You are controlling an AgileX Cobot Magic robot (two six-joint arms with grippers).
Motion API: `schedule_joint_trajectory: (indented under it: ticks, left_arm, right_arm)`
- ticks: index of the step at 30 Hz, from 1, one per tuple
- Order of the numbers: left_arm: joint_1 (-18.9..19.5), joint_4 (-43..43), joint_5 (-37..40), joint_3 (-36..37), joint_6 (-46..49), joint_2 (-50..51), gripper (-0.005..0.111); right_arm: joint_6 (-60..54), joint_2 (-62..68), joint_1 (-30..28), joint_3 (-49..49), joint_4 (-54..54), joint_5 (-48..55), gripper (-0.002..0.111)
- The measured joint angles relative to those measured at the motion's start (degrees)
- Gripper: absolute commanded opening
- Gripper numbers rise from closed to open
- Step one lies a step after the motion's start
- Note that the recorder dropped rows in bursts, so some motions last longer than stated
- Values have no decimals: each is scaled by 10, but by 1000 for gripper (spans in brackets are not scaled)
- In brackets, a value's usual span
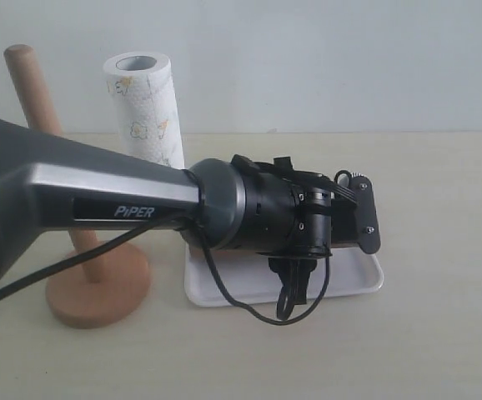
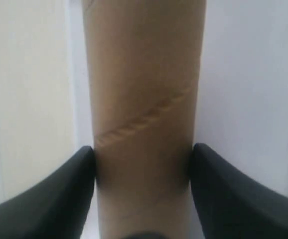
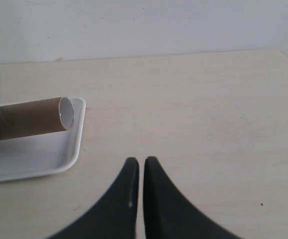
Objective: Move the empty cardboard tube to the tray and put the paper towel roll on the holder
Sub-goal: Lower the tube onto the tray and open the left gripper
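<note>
My left gripper (image 2: 143, 164) is shut on the empty cardboard tube (image 2: 144, 99), one black finger on each side of it. In the right wrist view the brown tube (image 3: 34, 118) lies level over the white tray (image 3: 34, 154), its open end near the tray's rim; whether it touches the tray I cannot tell. In the exterior view the left arm and gripper (image 1: 295, 283) hang over the tray (image 1: 366, 279) and hide the tube. The paper towel roll (image 1: 145, 108) stands upright behind the arm. Left of it stands the wooden holder (image 1: 99, 292), its pole bare. My right gripper (image 3: 141, 164) is shut on nothing, above bare table.
The left arm's grey link (image 1: 74, 200) crosses in front of the holder's pole and the roll's lower part. A black cable (image 1: 249, 308) loops down in front of the tray. A pale wall stands behind the table.
</note>
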Motion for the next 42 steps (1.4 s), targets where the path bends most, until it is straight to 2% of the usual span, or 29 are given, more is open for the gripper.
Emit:
schedule_joint_trajectory:
  ticks: [28, 31, 37, 42]
  left_arm:
    - [0, -1, 22, 0, 24, 0, 4]
    - [0, -1, 22, 0, 24, 0, 12]
    - [0, -2, 26, 0, 25, 0, 40]
    - [0, -2, 24, 0, 25, 0, 49]
  right_arm:
    - [0, 0, 0, 0, 0, 0, 4]
    - [0, 0, 0, 0, 0, 0, 4]
    - [0, 0, 0, 0, 0, 0, 4]
    - [0, 0, 0, 0, 0, 0, 4]
